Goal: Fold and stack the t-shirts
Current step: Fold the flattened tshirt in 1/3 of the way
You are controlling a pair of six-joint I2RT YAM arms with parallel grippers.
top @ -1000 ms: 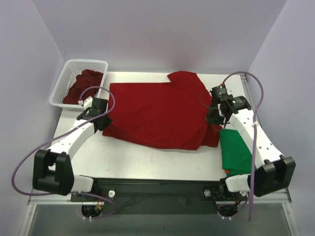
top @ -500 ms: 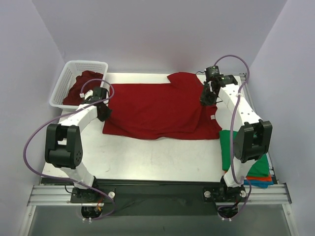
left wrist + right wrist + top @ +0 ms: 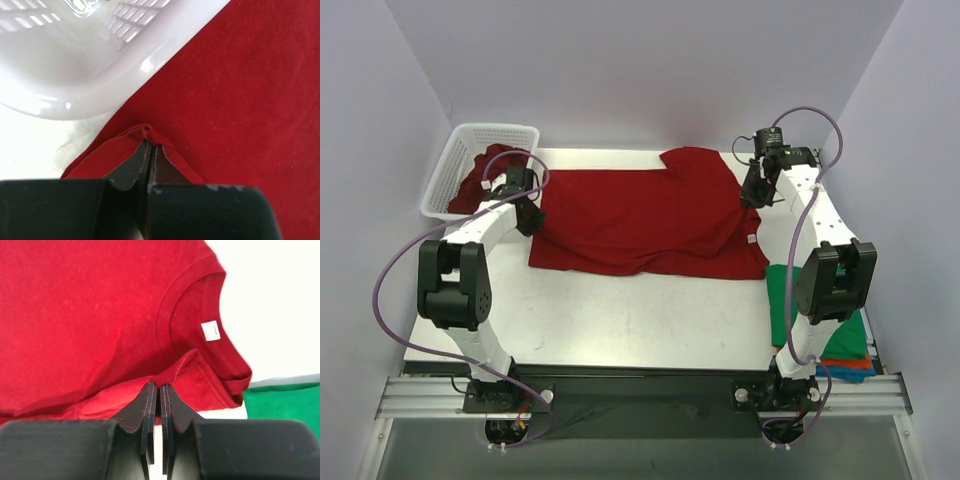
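A deep red t-shirt [image 3: 640, 220] lies spread across the table, partly folded over from the near side. My left gripper [image 3: 527, 214] is shut on its left edge beside the basket; the cloth bunches at the fingertips in the left wrist view [image 3: 150, 134]. My right gripper [image 3: 752, 195] is shut on the shirt's right edge near the collar [image 3: 190, 315], with a fold pinched at the tips [image 3: 160, 385]. Folded green [image 3: 800, 300], orange and blue shirts [image 3: 845, 365] are stacked at the right front. Another deep red shirt [image 3: 485, 170] lies in the basket.
A white lattice basket [image 3: 455, 165] stands at the table's back left corner, its rim close to the left gripper [image 3: 100, 85]. The walls close in on both sides. The bare white table [image 3: 620, 320] lies in front of the shirt.
Both grippers have moved away from me toward the back of the table, carrying the shirt's near edge over itself; the shirt now covers less of the table's front.
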